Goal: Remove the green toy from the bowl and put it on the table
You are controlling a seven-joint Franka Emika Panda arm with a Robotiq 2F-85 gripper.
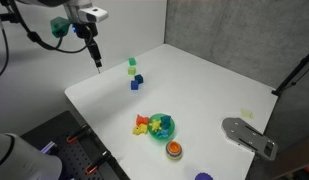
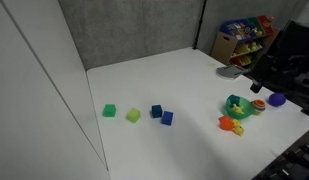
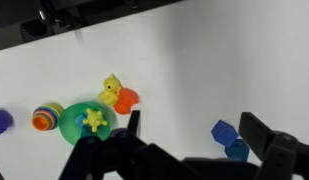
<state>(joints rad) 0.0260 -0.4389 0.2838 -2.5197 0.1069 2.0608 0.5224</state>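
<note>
The green toy [image 3: 93,119] lies inside the bowl [image 3: 86,122], a small piece resting on the bowl's floor; in the wrist view it looks yellowish-green and its shape is like a star. The bowl sits on the white counter [image 1: 199,80] near the front edge, and shows in both exterior views [image 1: 164,127] [image 2: 237,105]. Just beside the bowl's rim are a yellow duck [image 3: 111,89] and an orange piece [image 3: 128,99], the two close together and touching or nearly so. On the bowl's other side is a striped orange-and-red cup [image 3: 47,116], with a purple object [image 3: 1,121] beyond it at the edge of the wrist view. Well apart from the bowl, across bare counter, stand two blue cubes [image 2: 161,115] close together, then a pale green cube [image 2: 133,115] and a green cube [image 2: 109,111] in a loose row. A grey metal plate [image 1: 249,136] lies at the counter's far corner in an exterior view. The gripper [image 1: 96,62] hangs in the air high above the counter between the bowl and the cubes, well away from the bowl. In the wrist view the gripper [image 3: 194,128] has its fingers [image 3: 257,130] spread wide with nothing between them.
</note>
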